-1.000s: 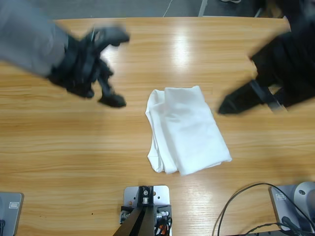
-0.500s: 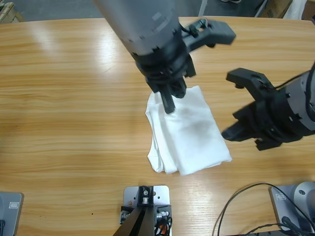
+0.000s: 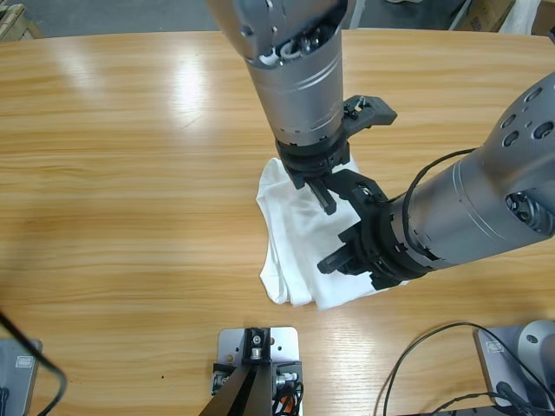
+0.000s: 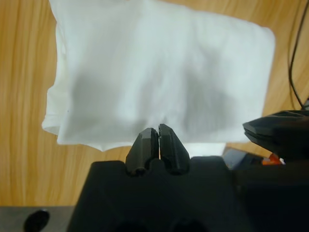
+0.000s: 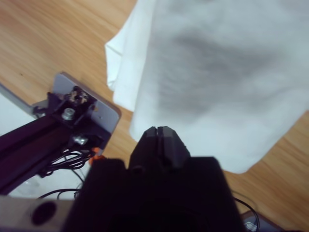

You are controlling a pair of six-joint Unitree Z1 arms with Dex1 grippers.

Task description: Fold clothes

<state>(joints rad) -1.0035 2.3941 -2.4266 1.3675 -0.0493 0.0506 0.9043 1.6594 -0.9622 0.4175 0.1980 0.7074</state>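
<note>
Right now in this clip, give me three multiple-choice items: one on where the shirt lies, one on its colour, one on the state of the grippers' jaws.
1. Where is the T-shirt?
A. folded on the table, under both grippers
B. hanging off the table's edge
C. lifted clear of the table

2. What colour is it?
A. grey
B. white
C. blue

3. How do the jaws of the left gripper and the right gripper stand?
A. both wide open
B. one open, one shut
C. both shut, gripping no cloth

Answers: 1 A, the high view shows it flat beneath both arms; 2 B, every view shows white cloth; 3 C, each wrist view shows jaws pressed together with nothing between.
</note>
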